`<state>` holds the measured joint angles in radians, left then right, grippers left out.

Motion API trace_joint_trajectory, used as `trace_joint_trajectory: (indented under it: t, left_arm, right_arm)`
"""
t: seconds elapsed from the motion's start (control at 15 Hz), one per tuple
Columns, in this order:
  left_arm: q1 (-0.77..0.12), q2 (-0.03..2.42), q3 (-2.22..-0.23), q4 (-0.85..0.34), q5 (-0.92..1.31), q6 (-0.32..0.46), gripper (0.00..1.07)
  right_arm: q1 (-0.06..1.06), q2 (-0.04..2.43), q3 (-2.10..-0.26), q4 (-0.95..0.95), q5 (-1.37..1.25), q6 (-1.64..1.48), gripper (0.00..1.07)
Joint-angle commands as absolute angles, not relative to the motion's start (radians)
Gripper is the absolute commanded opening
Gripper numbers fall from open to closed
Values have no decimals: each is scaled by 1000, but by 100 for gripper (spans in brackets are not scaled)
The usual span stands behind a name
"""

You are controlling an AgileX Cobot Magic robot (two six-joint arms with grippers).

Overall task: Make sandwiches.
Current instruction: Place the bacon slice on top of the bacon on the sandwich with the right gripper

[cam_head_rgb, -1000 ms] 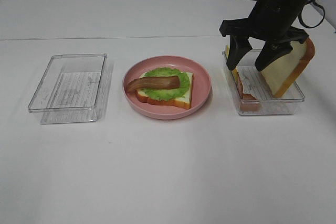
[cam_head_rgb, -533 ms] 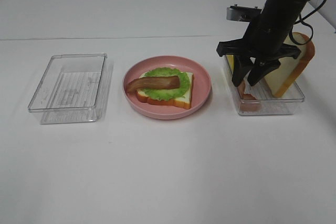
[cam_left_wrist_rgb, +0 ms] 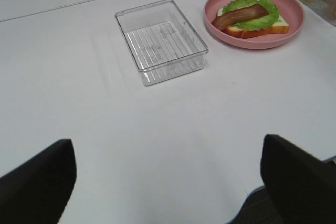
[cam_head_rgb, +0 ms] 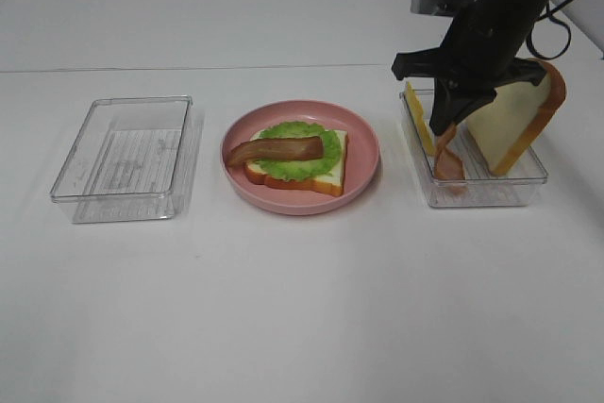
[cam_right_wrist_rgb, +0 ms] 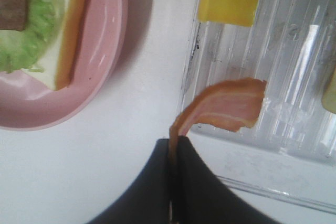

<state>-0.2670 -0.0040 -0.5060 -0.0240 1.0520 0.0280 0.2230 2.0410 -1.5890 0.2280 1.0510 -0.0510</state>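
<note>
On the pink plate [cam_head_rgb: 368,153] lies a bread slice [cam_head_rgb: 326,176] topped with green lettuce [cam_head_rgb: 304,159] and a brown bacon strip [cam_head_rgb: 276,149]. My right gripper [cam_head_rgb: 442,129] hangs over the right clear tray [cam_head_rgb: 491,193], shut on a reddish ham slice [cam_head_rgb: 446,158] that droops from its tips; the right wrist view shows the ham [cam_right_wrist_rgb: 231,109] curling out of the closed fingers [cam_right_wrist_rgb: 184,182]. Yellow cheese [cam_head_rgb: 418,115] and the second bread slice [cam_head_rgb: 519,120] lean in that tray. My left gripper [cam_left_wrist_rgb: 168,166] is open above bare table, nothing between its fingers.
An empty clear tray [cam_head_rgb: 123,153] sits to the left of the plate, also seen in the left wrist view as a ribbed clear tray [cam_left_wrist_rgb: 160,40]. The table's far edge shows at the top of the left wrist view. White tabletop lies in front of all three containers.
My right gripper has closed from wide open inside the right tray. It now pinches the ham slice and has lifted its end slightly. The left arm is unchanged.
</note>
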Motion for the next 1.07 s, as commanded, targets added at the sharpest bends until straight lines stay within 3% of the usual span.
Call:
trace_joint_trajectory:
  t: [0.07,0.33,0.67,1.07]
  left_arm:
    - [-267,-29,-501,-23,1040,25,90]
    - [-267,-29,-501,-23,1040,25,90]
    - [-267,-29,-501,-23,1040,25,90]
    - [-267,-29,-501,-23,1040,25,90]
  right_arm:
    - [223,1962,-1621,258,1096,-43,0]
    - [223,1854,-1627,409,1103,-72,0]
    - [223,1889,-1627,872,1028,-324,0]
    - [351,2066,-1627,1203,835,-537,0]
